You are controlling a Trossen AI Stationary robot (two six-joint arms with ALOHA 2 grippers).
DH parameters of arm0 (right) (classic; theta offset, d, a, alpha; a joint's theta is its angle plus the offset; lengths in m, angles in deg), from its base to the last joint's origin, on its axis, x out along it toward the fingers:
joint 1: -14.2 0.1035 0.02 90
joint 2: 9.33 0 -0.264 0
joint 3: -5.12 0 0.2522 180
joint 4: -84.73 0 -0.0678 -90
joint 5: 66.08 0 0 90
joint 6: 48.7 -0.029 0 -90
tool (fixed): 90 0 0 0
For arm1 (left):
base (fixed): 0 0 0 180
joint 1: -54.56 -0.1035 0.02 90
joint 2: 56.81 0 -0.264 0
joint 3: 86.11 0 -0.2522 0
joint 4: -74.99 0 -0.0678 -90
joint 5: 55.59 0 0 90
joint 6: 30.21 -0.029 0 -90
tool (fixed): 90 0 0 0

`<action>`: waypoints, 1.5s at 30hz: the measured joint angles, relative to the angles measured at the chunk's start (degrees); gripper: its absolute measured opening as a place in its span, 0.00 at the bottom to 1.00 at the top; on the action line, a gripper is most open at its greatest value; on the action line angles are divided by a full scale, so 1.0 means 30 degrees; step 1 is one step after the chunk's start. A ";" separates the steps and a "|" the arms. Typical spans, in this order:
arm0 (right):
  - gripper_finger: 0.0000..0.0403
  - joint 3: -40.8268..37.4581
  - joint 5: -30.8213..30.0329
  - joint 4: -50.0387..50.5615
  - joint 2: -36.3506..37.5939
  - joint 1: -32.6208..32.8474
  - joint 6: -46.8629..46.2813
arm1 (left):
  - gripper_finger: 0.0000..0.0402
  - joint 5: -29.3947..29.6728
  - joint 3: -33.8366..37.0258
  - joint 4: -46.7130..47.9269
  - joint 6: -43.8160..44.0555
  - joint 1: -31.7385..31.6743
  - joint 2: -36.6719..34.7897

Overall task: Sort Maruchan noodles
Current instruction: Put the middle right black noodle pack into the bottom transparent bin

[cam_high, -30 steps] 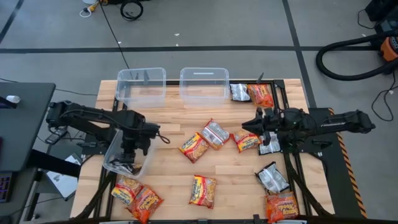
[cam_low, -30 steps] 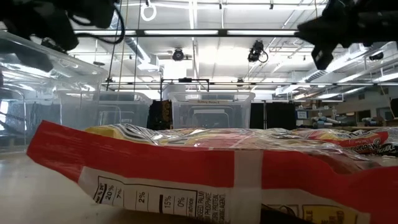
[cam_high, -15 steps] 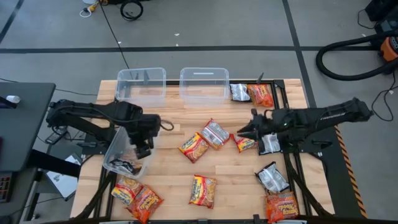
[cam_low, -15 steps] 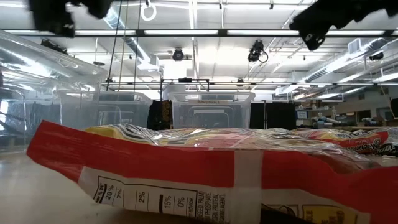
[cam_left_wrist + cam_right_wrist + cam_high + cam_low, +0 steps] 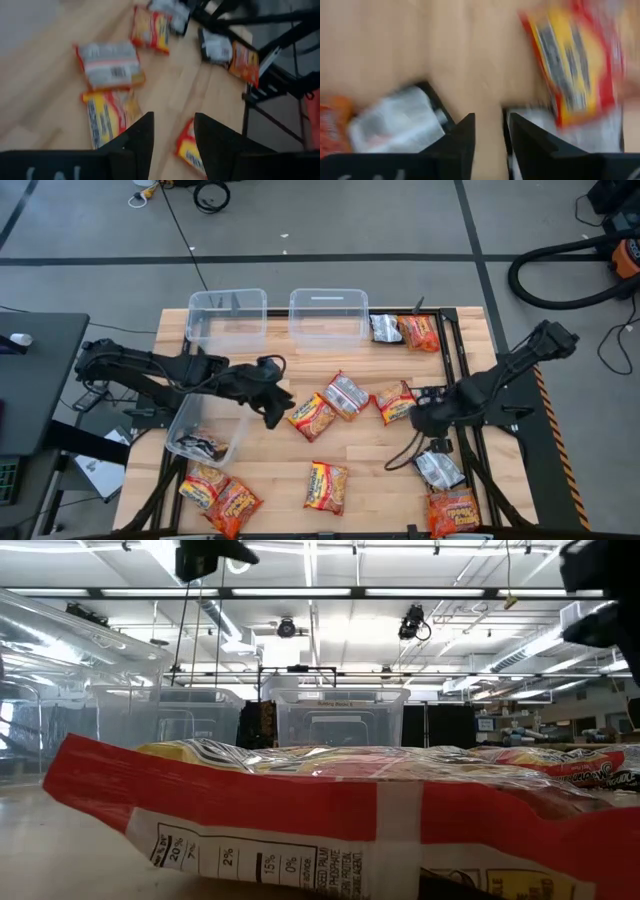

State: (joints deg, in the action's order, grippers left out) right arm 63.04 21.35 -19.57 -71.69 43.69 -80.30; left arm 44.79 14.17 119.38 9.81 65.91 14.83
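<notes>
While the wooden bench [image 5: 270, 455] carries three upright clear bins [image 5: 228, 315], one set askew, Maruchan noodles [image 5: 327, 485] lie scattered between them. Left hand [image 5: 275, 413] hovers beside a yellow-red packet [image 5: 312, 415], fingers narrowly parted, holding nothing. Right hand [image 5: 418, 420], narrowly parted and empty, sits near a silver packet [image 5: 438, 467].

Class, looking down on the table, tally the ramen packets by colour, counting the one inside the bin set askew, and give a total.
Silver packets: 5
Yellow-and-red packets: 4
Orange-red packets: 3
Total: 12
</notes>
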 joint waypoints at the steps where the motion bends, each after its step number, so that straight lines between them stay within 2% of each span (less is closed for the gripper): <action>1: 0.36 0.0000 -0.0249 0.0623 -0.0457 -0.0119 -0.0840 | 0.36 0.0544 0.0000 -0.0218 -0.0201 0.0205 0.0000; 6: 0.48 -0.0285 -0.1636 0.2453 -0.2658 -0.1531 -0.3983 | 0.36 0.1988 0.0000 -0.0313 -0.1179 0.0914 -0.0007; 14: 0.49 -0.1856 -0.0508 0.1453 -0.5374 -0.3720 -0.4699 | 0.36 0.2672 0.0022 -0.0241 -0.1119 0.2518 -0.0970; 20: 0.49 -0.2040 0.1998 -0.3040 -0.6447 -0.4302 -0.4320 | 0.36 0.2926 0.0015 -0.0169 -0.1279 0.2355 -0.2009; 24: 0.49 -0.0472 0.3542 -0.6187 -0.6690 -0.3873 -0.4216 | 0.36 0.2993 0.0018 -0.0392 -0.1285 0.2151 -0.2379; 28: 0.49 0.1759 0.3232 -0.7505 -0.6411 -0.2900 -0.1359 | 0.36 0.3197 0.0021 -0.0989 -0.2051 0.2311 -0.2550; 32: 0.49 0.3132 0.2220 -0.7228 -0.6356 -0.1955 0.2369 | 0.36 0.3531 0.0002 -0.1360 -0.2976 0.2326 -0.2538; 35: 0.49 0.2893 0.1785 -0.7159 -0.6356 -0.1179 0.5873 | 0.36 0.4063 0.0005 -0.1462 -0.3195 0.2311 -0.2535; 39: 0.49 0.2024 0.2221 -0.6703 -0.6364 0.0300 0.9740 | 0.36 0.4245 0.0004 -0.1541 -0.3210 0.2342 -0.2521; 45: 0.49 0.0756 -0.0007 -0.6630 -0.6364 0.2433 1.0591 | 0.36 0.5073 0.0007 -0.2829 -0.3234 0.3183 -0.2521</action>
State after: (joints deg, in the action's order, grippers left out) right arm 65.31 21.33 -39.46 -90.78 50.99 -48.53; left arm 60.00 14.19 110.90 0.11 75.46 7.27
